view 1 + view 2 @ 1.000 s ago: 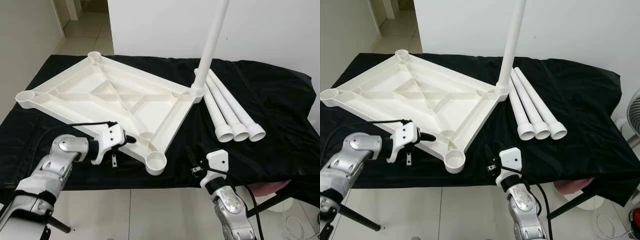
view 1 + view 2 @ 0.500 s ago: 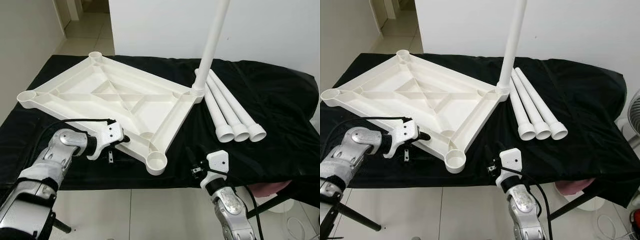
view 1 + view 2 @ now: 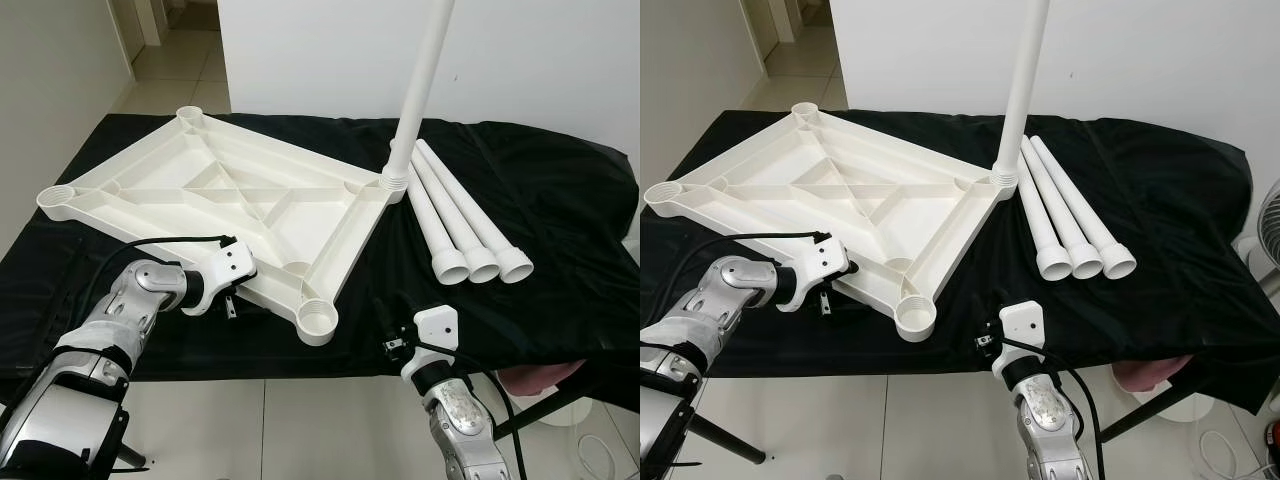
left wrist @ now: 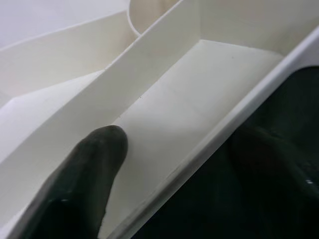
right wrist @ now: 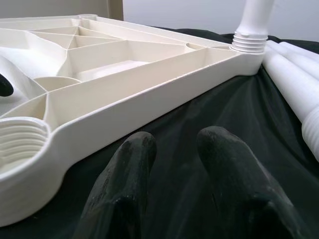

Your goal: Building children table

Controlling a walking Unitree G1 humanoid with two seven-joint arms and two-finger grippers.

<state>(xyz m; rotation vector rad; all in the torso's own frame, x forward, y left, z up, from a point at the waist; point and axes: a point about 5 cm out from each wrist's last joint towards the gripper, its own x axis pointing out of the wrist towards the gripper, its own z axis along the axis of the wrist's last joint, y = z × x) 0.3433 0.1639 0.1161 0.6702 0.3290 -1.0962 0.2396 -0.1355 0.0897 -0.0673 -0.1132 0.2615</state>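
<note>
**Left tool open astride the rim of an upside-down white tabletop**

Here, a white plastic tabletop (image 3: 235,205) lay upside down on a counter (image 3: 560,200) draped in black cloth, its ribbed underside facing up. It sat at an angle, with a round threaded socket (image 3: 318,323) at its near corner, close to the counter's front edge. One white leg (image 3: 420,85) stood upright, already fitted into the far right corner socket. Three more loose legs (image 3: 462,222) lay side by side on the cloth just to the right of the tabletop, their open ends pointing toward the robot.

The left tool (image 3: 243,283) was at the tabletop's near long edge, to the left of the near socket. In the left wrist view, one black finger (image 4: 84,184) rested inside a shallow compartment of the underside and the other sat outside on the dark cloth, so the pair stood wide open astride the rim wall. A black cable looped over the silver left arm.

The right tool (image 3: 385,315) hovered low at the counter's front edge, just right of the near socket and touching nothing. In the right wrist view, its two black fingers (image 5: 124,184) were apart with only a narrow gap, holding nothing and pointing along the cloth beside the tabletop's side wall.

Pale tiled floor showed beneath the counter, and a white wall rose behind it.
</note>
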